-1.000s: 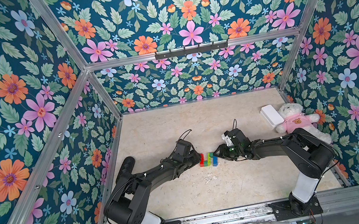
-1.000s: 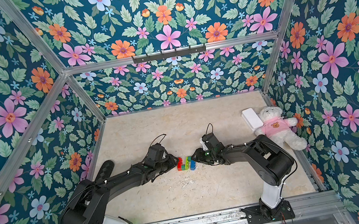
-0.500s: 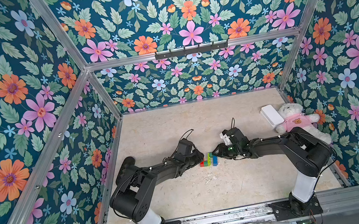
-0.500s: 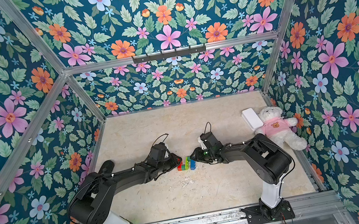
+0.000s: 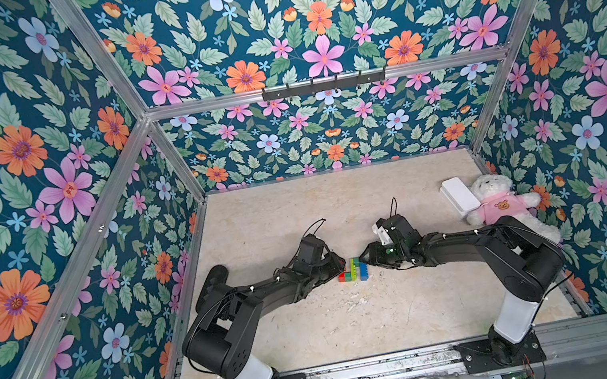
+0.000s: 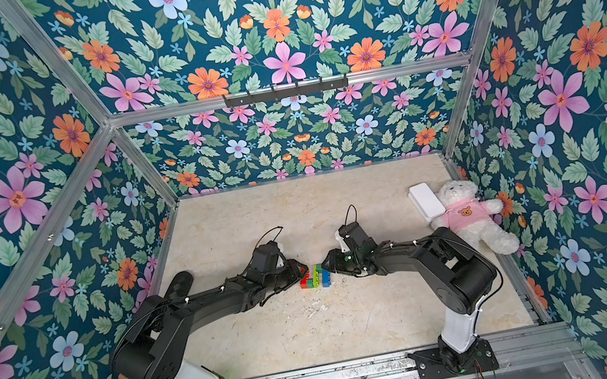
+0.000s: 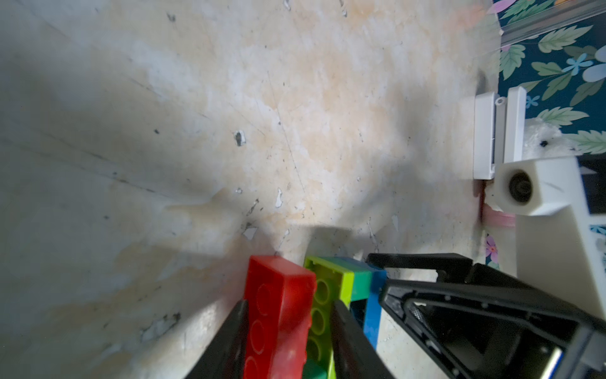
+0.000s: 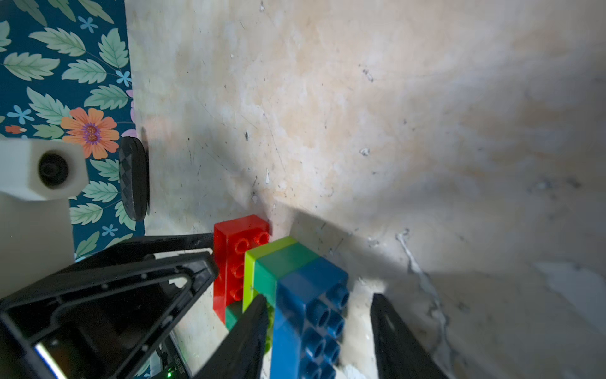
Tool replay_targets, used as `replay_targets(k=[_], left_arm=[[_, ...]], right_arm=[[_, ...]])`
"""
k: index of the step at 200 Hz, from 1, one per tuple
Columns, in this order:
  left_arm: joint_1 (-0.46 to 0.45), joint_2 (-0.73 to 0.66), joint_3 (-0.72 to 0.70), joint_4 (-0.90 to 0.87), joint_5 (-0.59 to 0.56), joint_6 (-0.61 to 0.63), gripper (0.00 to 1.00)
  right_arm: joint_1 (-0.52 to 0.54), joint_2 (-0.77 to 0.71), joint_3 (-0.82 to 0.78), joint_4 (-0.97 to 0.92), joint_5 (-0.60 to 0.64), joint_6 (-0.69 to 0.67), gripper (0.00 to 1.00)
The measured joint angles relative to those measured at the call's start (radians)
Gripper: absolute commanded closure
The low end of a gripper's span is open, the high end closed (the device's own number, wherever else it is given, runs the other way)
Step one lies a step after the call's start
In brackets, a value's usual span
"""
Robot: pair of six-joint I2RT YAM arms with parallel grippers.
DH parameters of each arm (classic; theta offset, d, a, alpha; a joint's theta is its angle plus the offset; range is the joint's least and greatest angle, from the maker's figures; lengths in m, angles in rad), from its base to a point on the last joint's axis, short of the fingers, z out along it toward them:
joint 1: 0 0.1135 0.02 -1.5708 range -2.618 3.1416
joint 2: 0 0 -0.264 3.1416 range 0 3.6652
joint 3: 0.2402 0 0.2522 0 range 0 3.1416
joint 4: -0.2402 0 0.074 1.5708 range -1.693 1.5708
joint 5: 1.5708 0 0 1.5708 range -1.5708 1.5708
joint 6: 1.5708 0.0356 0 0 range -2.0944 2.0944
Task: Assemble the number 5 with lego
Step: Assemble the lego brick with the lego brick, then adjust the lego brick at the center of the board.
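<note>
At the near edge, two black robot arms rise from a metal rail. They reach inward over a pale, scuffed desk (image 5: 296, 208) until they almost meet at its middle. Between them, in both top views, a small lego block (image 5: 354, 270) (image 6: 316, 277) rests on the desk. Its layers run side by side: red toward the left arm, then lime and dark green, then blue toward the right arm.

The left claw (image 7: 290, 303) comes at the red end. Its fingers stand apart, one along the red brick (image 7: 278, 311) and the other along the lime brick (image 7: 328, 285) beside it. Whether they squeeze, I cannot tell.

The right claw (image 8: 318, 298) is spread around the blue brick (image 8: 308, 311). One finger sits by the dark-green brick (image 8: 282, 262), while the other stands clear of the blue, with bare desk showing between.

Farther back, against the right wall, a white box (image 5: 459, 194) lies just beside a white teddy bear (image 5: 498, 202) in a pink top. A black oval object (image 5: 215, 275) lies by the left wall.

Farthest off, floral wallpaper (image 5: 325, 132) covers the walls — pink, orange and pale-blue flowers on dark teal.
</note>
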Motion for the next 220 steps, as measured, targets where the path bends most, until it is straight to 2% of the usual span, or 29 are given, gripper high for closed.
replay_targets(k=[39,79,128,175,220], left_arm=[[0.016,-0.114,-0.056,-0.023,-0.047,0.000,0.49],[0.049,-0.270,-0.154,-0.095,-0.118,-0.015,0.46],[0.071,-0.404,-0.251,-0.162,-0.178,-0.045,0.45],[0.085,-0.469,-0.304,-0.166,-0.179,-0.045,0.45],[0.109,-0.526,-0.343,-0.166,-0.163,-0.040,0.45]], right_arm=[[0.021,-0.105,0.010,-0.134,0.112,-0.011,0.36],[0.145,-0.142,0.164,-0.359,0.269,-0.027,0.35],[0.304,0.004,0.441,-0.636,0.399,-0.021,0.32],[0.358,0.162,0.649,-0.813,0.468,0.026,0.29],[0.378,0.250,0.748,-0.906,0.497,0.062,0.27]])
